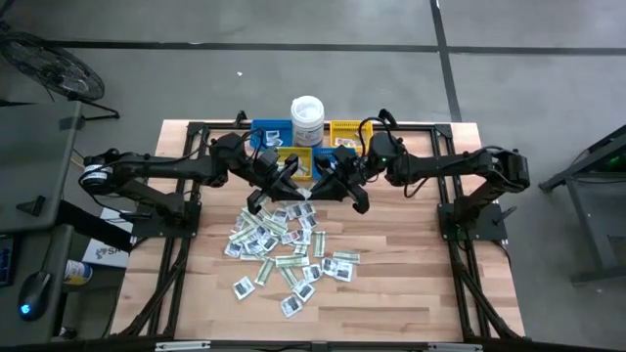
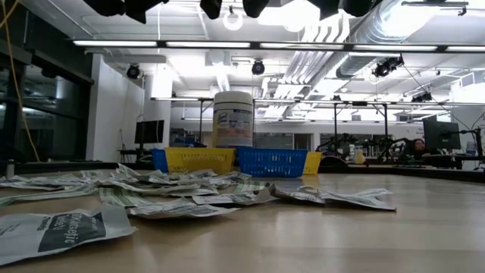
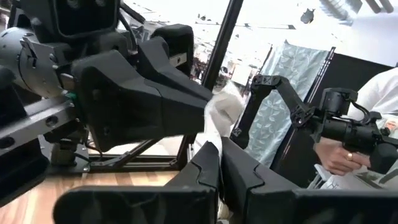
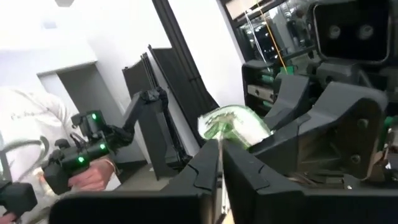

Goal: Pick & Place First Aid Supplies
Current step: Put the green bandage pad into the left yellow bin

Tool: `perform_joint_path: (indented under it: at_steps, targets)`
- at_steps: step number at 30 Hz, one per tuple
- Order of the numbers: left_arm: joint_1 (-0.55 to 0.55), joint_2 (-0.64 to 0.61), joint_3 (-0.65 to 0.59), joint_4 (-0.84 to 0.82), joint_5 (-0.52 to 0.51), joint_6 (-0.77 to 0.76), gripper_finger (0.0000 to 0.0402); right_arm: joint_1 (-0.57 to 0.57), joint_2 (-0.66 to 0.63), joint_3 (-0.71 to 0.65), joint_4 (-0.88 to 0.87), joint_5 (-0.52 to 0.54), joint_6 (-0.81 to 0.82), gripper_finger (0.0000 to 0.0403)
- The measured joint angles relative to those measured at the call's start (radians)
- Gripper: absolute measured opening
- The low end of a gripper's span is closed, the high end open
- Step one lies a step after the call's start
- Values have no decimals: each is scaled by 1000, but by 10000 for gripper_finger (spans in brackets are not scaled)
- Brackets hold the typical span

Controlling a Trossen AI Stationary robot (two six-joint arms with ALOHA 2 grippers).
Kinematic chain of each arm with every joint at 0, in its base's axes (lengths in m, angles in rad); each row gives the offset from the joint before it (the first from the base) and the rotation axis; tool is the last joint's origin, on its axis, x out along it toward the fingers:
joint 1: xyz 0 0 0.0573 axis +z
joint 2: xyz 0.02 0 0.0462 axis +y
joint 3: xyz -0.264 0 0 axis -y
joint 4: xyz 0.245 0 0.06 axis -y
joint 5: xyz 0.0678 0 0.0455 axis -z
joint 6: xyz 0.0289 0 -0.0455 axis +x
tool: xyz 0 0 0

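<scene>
Both grippers hang high over the middle of the table, tip to tip: my left gripper (image 1: 290, 182) and my right gripper (image 1: 333, 182). Between them is one pale green-and-white packet (image 4: 233, 126), also seen as a whitish packet (image 3: 219, 115), and both grippers are shut on it. The other first aid supplies (image 1: 284, 244) lie flat in a loose scatter on the wood below, seen in the low view as crumpled packets (image 2: 189, 189). My left gripper pinches one edge of the packet (image 3: 214, 146) between its two fingers, which reach about level toward the table's right. The packet stands clear of the table. My right gripper pinches the packet's opposite edge (image 4: 219, 146) between its two fingers, reaching about level toward the table's left. The packet sticks out past the fingertips, curled over.
At the far edge stand a white tub (image 1: 307, 117), blue bins (image 1: 272, 133) and yellow bins (image 1: 344, 129). A person with a hand-held controller (image 3: 348, 140) shows beyond the table. Bare wood (image 1: 391, 303) lies at the near side.
</scene>
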Motion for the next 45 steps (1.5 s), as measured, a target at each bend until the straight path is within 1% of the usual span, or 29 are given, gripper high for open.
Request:
perform_joint_path:
  at_steps: [3,6,9,12,15,20,22,25,28,34,40,43,45]
  targets:
    - [0,0,0,-10,-1,2,1,-2,-8,0,27,1,25,55]
    - [-1,0,0,-33,-29,9,1,-8,-27,0,20,2,27,101]
    - [0,0,0,-100,-100,36,1,-22,-51,0,12,1,24,143]
    - [20,0,0,-205,-212,58,0,-48,-83,0,-17,11,18,174]
    - [44,0,0,-366,-373,75,0,-68,-122,0,-97,42,-18,186]
    - [90,0,0,-653,-608,163,0,-75,-182,0,-277,146,-121,188]
    - [113,0,0,-752,-675,194,0,-75,-201,0,-344,190,-155,188]
    - [147,14,0,-836,-749,245,0,-75,-217,0,-419,253,-194,188]
    - [187,40,0,-853,-777,308,0,-74,-217,0,-460,298,-201,188]
    - [262,129,0,-851,-776,372,0,-72,-218,0,-510,336,-202,188]
    - [316,201,0,-826,-698,373,0,-72,-218,0,-515,354,-202,188]
    - [328,221,0,-829,-695,368,6,-72,-218,0,-520,357,-202,188]
    - [334,228,0,-829,-695,368,17,-72,-218,0,-521,357,-201,188]
